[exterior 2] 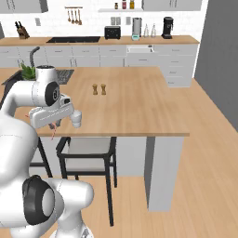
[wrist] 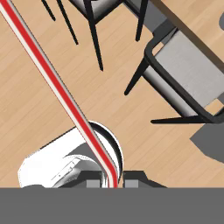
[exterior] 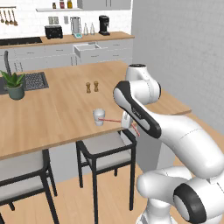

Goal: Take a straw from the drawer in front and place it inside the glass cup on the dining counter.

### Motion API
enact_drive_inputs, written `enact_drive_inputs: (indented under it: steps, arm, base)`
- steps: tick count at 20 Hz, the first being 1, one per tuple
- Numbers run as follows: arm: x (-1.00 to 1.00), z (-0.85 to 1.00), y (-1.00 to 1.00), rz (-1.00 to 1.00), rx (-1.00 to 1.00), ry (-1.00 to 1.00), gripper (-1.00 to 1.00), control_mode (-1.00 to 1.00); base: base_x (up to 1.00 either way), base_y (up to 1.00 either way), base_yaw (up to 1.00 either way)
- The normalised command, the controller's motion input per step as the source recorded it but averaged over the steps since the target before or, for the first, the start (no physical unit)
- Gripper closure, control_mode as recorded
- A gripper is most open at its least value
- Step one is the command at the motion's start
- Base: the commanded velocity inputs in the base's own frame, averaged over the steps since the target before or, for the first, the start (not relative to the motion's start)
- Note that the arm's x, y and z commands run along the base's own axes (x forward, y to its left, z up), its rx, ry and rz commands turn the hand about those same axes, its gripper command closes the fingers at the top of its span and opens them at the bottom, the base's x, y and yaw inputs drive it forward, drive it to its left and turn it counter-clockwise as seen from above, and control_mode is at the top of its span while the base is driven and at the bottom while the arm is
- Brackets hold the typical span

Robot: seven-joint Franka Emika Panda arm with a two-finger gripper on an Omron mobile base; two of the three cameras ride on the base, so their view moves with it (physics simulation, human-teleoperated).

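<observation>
Held the red straw nearly level at the near edge of the dining counter, far end reaching toward the rim of the glass cup, bent end clamped between the tips of the gripper just beside the cup. Seen from the hand camera as a long red line running up and away from the two closed fingertips, chairs and wood floor below. Seen from the right as a short red piece hanging under the hand, the cup just beside the hand at the counter's edge. Judged as the placing step: straw out of the drawer, left open on the far wall counter, and brought to the cup but not yet standing in it; could not tell whether the far end had crossed the rim. Called next for tipping the straw toward upright, setting its lower end over the cup's mouth, lowering it in, then parting the fingers. Risked nudging the light cup off the edge. Stood well apart: two brown shakers, a potted plant, a black sink, a dark chair beneath.
</observation>
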Motion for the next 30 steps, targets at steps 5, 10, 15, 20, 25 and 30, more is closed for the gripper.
enact_drive_inputs:
  steps: [5, 10, 15, 20, 25, 30]
  arm:
    - [0.0, 0.0, 0.0, 0.0, 0.0, 0.0, 1.0, 1.0]
    - [0.0, 0.0, 0.0, 0.0, 0.0, 0.0, 1.0, 1.0]
    - [0.0, 0.0, 0.0, 0.0, 0.0, 0.0, 1.0, 1.0]
    - [0.15, 0.14, 0.0, 0.06, -0.04, -0.01, 1.0, -1.0]
    - [0.08, 0.21, 0.0, 0.0, -0.35, -0.25, 1.0, -1.0]
    - [0.09, 0.3, 0.0, 0.0, -0.49, -0.3, 1.0, -1.0]
  base:
    - [0.57, 0.18, 0.0]
    - [0.85, 0.06, 0.13]
    - [0.87, 0.04, 0.18]
    - [0.22, 0.01, 0.07]
    - [0.0, 0.0, 0.0]
    - [0.0, 0.0, 0.0]
